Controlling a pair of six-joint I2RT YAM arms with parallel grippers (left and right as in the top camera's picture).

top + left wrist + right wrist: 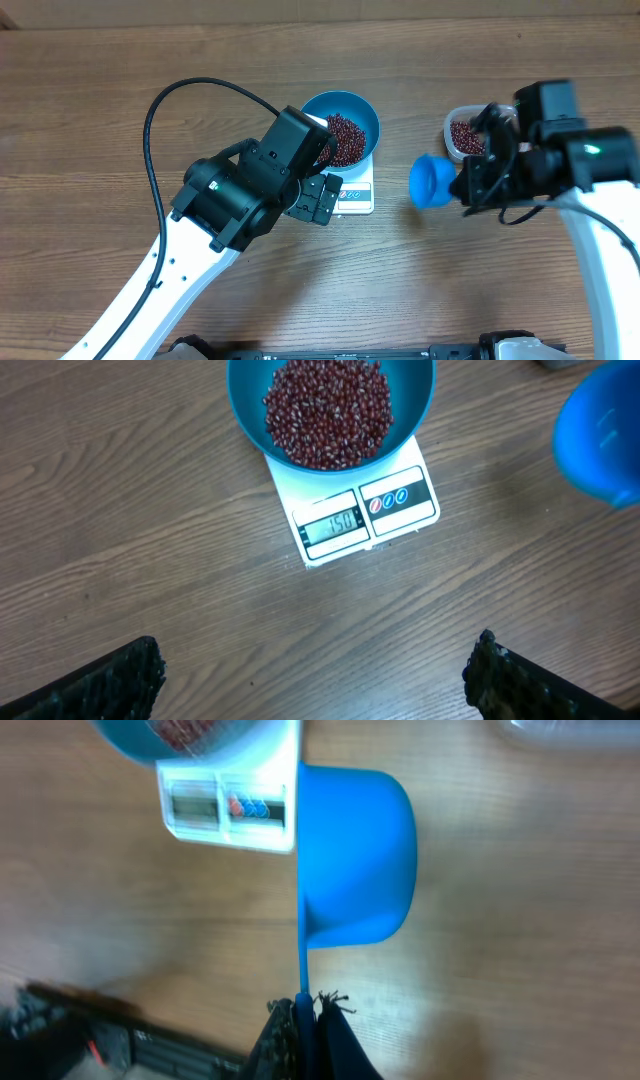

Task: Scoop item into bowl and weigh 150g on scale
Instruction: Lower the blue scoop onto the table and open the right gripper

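Observation:
The teal-blue bowl point(369, 113) stands on the white scale point(358, 196) and holds a heap of dark red-brown beans point(346, 140). In the left wrist view the beans point(328, 410) cover only part of the bowl point(417, 400), and the display of the scale point(372, 512) appears to read 150. My left gripper point(315, 675) hangs open over bare table just in front of the scale, with nothing between its fingers. My right gripper point(305, 1012) is shut on the thin handle of the bright-blue scoop point(355, 855). It holds the scoop point(431, 181) right of the scale; I see no beans on it.
A clear plastic tub point(464, 135) with more beans sits at the right, just behind the right gripper point(470, 184). The left arm's black wrist point(285, 150) covers the bowl's left rim from above. Wooden table lies all around.

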